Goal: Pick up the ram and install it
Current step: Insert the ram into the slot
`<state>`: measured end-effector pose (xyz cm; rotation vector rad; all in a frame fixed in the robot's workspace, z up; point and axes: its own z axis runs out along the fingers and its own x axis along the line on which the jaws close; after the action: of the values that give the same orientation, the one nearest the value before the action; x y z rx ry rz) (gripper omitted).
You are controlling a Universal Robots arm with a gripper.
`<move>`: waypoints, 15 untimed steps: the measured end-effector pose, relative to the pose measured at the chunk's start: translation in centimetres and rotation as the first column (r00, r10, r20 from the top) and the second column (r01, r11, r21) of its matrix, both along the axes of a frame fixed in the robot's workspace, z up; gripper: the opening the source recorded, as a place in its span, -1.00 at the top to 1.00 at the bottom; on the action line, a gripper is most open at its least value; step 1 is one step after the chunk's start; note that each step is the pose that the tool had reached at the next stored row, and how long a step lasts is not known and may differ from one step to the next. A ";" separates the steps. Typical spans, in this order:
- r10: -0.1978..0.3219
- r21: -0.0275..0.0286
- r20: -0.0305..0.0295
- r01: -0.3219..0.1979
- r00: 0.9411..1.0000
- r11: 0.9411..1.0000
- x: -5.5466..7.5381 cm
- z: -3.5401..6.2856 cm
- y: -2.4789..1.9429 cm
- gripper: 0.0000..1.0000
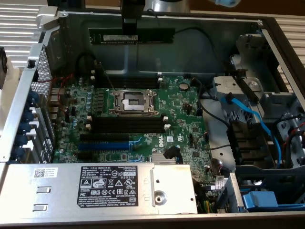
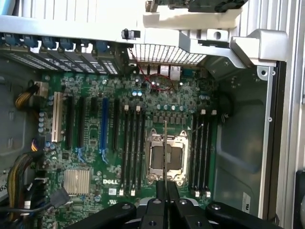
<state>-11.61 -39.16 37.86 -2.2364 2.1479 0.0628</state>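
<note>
At the upper middle of the exterior view, the gripper [image 1: 129,31] pinches the ram [image 1: 157,36] by its long edge near mid-length, above the board [image 1: 181,114]; the stick looks light, stiff and fragile, so its bare edges seem the safest hold.

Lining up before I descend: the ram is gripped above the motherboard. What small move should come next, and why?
Probably a short sideways shift, with no descent yet. The gripper holds the ram parallel to the black memory slots. But in the wrist view its edge hangs over the CPU socket, between the two slot banks, not over a slot.
</note>
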 end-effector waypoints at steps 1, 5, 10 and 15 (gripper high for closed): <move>-0.003 -0.001 0.000 0.003 1.000 1.000 0.0 -0.35 0.00 0.76; -0.028 -0.002 0.000 0.028 1.000 1.000 -0.1 -1.08 0.00 0.76; -0.044 -0.019 0.001 0.044 0.999 0.999 -0.2 -1.75 -0.05 0.76; -0.065 -0.067 0.003 0.065 0.998 0.996 -0.2 -2.18 -0.07 0.76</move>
<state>-11.82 -39.23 35.68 -2.1984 2.2526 -0.0123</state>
